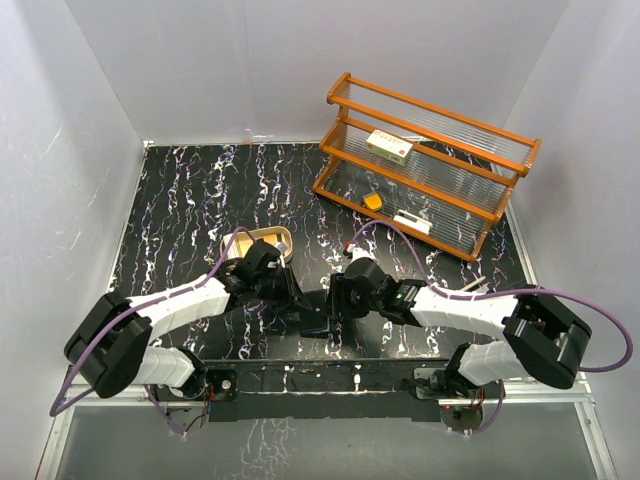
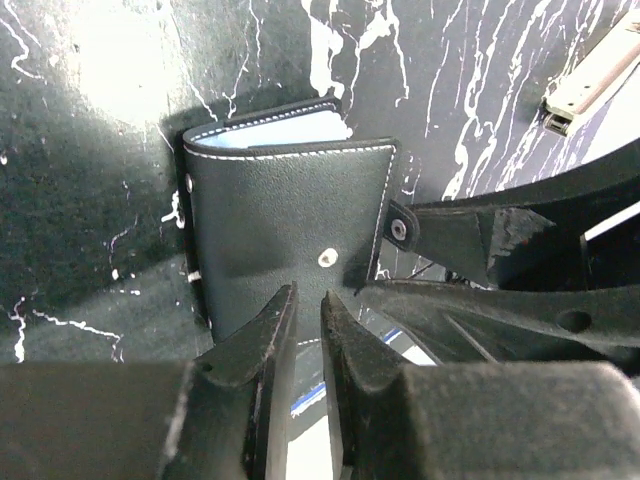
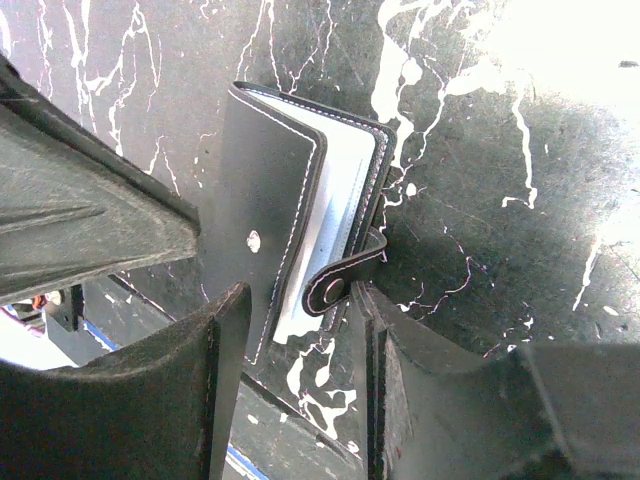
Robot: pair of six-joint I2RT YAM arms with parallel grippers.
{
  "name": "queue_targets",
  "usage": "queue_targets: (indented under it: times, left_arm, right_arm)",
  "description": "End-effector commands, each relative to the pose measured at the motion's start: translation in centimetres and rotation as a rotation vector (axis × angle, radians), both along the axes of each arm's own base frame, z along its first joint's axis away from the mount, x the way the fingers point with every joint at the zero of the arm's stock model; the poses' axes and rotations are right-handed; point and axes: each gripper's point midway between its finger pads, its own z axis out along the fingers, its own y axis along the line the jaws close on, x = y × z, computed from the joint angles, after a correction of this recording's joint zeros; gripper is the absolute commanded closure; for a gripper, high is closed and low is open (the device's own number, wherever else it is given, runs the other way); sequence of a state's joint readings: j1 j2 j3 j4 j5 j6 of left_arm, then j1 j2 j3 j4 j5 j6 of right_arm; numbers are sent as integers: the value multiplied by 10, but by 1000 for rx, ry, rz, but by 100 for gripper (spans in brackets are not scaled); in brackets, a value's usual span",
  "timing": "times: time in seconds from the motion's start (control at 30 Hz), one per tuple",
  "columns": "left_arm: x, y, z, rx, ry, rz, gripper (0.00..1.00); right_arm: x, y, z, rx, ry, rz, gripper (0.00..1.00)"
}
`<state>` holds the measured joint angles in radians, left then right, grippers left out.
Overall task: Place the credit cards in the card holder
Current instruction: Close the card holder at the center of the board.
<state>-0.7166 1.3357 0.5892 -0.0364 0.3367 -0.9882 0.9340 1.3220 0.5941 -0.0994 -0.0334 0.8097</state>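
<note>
Black stitched-leather bifold card holder [image 2: 290, 220], frame centre.
Left gripper [image 2: 308, 295], nearly closed, is over its cover; right gripper [image 3: 302, 292] straddles its strap edge half-open, grip unclear.

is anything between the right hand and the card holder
Nothing visible. The card holder lies between the right hand's open fingers, its snap strap by one of them. The left hand is over its cover on the other side, clear of that gap.
</note>
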Motion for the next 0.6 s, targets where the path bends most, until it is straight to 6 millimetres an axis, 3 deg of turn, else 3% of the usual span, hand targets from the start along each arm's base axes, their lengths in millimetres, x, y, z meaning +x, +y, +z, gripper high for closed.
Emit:
queue_targets:
  times: [0.0, 0.2, 0.33, 0.57]
  left_arm:
    - [-7, 2, 17, -7, 3, -11, 87]
    - [-18, -4, -9, -37, 61, -42, 98]
    - [-19, -2, -35, 3, 97, -38, 99]
    - [-20, 10, -55, 92, 115, -32, 99]
  right_arm:
    - [11, 14, 29, 81, -73, 2, 58]
    - [11, 14, 32, 89, -77, 3, 58]
    - [13, 13, 33, 84, -84, -5, 50]
    - [18, 16, 36, 82, -105, -5, 55]
